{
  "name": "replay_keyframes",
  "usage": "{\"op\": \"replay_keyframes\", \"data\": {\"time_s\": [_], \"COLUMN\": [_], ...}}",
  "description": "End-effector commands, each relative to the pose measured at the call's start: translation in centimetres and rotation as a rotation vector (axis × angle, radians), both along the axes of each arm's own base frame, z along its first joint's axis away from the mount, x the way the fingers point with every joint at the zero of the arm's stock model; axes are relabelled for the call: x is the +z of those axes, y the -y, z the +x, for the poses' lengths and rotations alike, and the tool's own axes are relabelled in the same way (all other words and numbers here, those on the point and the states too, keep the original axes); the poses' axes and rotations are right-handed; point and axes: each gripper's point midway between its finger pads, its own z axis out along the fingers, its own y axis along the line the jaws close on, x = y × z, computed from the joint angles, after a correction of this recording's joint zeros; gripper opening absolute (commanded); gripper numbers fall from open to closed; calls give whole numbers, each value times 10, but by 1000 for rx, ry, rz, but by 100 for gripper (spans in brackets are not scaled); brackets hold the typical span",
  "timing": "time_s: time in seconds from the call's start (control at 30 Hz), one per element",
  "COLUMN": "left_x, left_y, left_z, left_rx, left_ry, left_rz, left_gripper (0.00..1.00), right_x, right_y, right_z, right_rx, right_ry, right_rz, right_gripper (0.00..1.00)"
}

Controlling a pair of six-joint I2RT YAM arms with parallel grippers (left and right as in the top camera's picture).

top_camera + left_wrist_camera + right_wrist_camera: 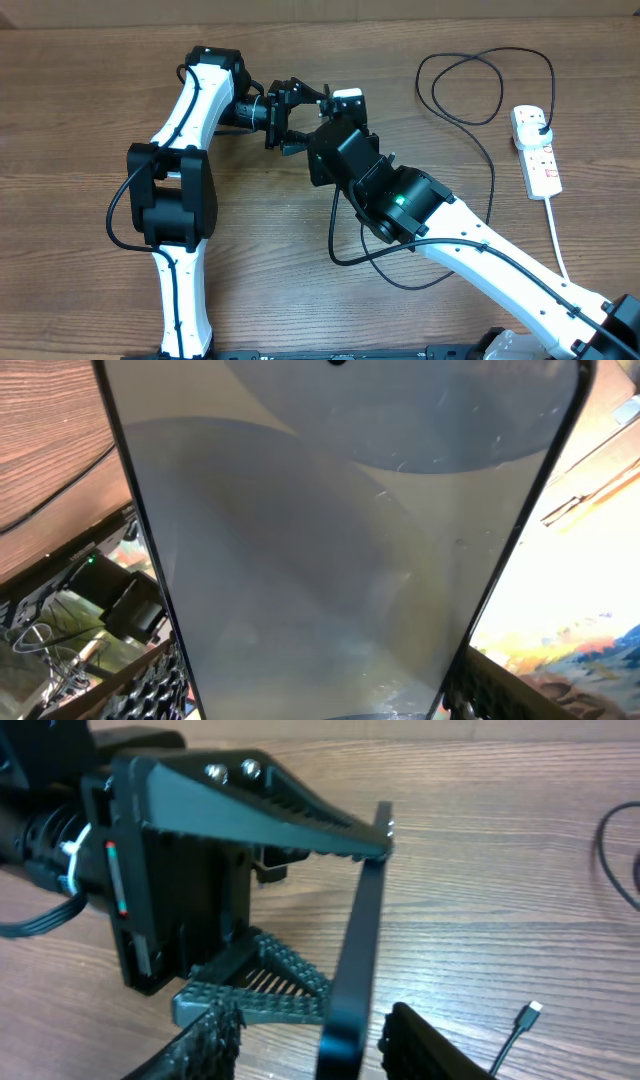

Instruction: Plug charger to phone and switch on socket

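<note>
Left hand (303, 120) clamps the phone (352, 940) edge-on over the tabletop (480, 870). Right hand (312, 1032) is partly open, straddling its lower end. Charger tip (530, 1011) lies loose nearby, socket (537, 150) well apart.

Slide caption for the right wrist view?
Left pincer grips the phone edge-on; the charger tip lies loose on the table, right pincer open.

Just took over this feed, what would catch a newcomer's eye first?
The phone, clamped edge-on in the left gripper at mid-table, fills the left wrist view. The right gripper straddles one end of it, open and empty, while the charger's connector tip lies loose on the table beside it. At far right, the socket already has the white plug in it.
</note>
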Motion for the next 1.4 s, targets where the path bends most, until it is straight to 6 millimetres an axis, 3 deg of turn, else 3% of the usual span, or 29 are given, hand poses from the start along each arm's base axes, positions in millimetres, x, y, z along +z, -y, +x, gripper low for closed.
{"op": "replay_keyframes", "data": {"time_s": [0.0,0.37,0.83,1.37], "left_x": [8,8,5,5], "left_y": [2,2,2,2], "left_z": [4,4,5,5], "left_rx": [9,9,2,3], "left_ry": [17,18,40,38], "left_rz": [-26,-25,-13,-16], "left_gripper": [52,53,53,54], "right_x": [10,-4,-1,-2], "right_y": [3,1,3,3], "right_z": [6,10,14,13], "right_rx": [-33,-41,-60,-70], "right_ry": [35,16,36,24], "right_rz": [-6,-36,-40,-19], "right_gripper": [46,40,38,25]}}
